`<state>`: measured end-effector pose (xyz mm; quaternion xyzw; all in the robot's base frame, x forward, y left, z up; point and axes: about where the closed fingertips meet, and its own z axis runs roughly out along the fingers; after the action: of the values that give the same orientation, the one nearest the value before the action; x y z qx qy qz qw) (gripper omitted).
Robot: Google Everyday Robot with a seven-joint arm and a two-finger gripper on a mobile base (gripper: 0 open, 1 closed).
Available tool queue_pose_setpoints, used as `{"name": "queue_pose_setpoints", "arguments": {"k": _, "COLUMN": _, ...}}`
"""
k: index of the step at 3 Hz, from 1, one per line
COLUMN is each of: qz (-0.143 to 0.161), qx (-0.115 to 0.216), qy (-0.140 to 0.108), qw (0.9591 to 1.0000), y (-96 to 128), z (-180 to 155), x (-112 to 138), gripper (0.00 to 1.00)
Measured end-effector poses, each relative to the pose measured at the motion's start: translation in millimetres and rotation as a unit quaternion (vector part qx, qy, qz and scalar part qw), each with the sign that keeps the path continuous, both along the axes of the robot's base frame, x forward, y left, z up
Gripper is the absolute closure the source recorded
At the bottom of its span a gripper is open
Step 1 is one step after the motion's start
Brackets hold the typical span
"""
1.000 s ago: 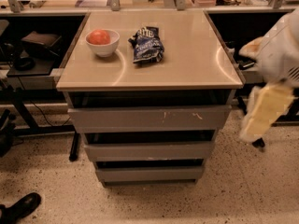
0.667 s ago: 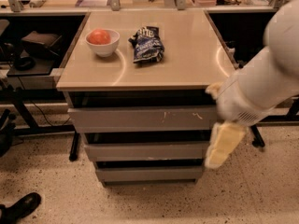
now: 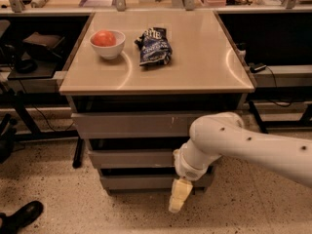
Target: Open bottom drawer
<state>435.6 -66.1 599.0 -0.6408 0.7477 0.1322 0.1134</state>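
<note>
The bottom drawer (image 3: 136, 181) is the lowest and narrowest of three plain grey fronts under the beige tabletop. It looks closed, in line under the middle front (image 3: 131, 158). My gripper (image 3: 178, 196) hangs pale yellow from the white arm (image 3: 243, 143), pointing down just in front of the bottom drawer's right end, near the floor.
The widest top drawer front (image 3: 131, 125) has pale scratch marks. On the tabletop (image 3: 204, 57) stand a white bowl with a red fruit (image 3: 107, 42) and a dark chip bag (image 3: 153, 47). A black shoe (image 3: 19, 218) is at the lower left on the speckled floor.
My arm has swung in from the right and down. The gripper has moved from beside the cabinet's right edge to low in front of the bottom drawer.
</note>
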Motion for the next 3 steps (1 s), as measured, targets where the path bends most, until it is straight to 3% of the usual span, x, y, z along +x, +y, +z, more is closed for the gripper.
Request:
{"name": "queue_pose_setpoints", "arguments": {"k": 1, "qz": -0.011, "qx": 0.021, "qy": -0.004, "qw": 0.9997, "y": 11.7, "z": -32.2, "x": 13.1, "gripper": 0.0}}
{"name": "queue_pose_setpoints", "arguments": {"k": 2, "qz": -0.012, "qx": 0.021, "qy": -0.004, "qw": 0.9997, "y": 11.7, "z": -32.3, "x": 13.1, "gripper": 0.0}}
{"name": "queue_pose_setpoints", "arguments": {"k": 3, "qz": -0.027, "qx": 0.033, "qy": -0.025, "qw": 0.9987, "y": 6.3, "z": -54.1, "x": 17.6, "gripper": 0.0}}
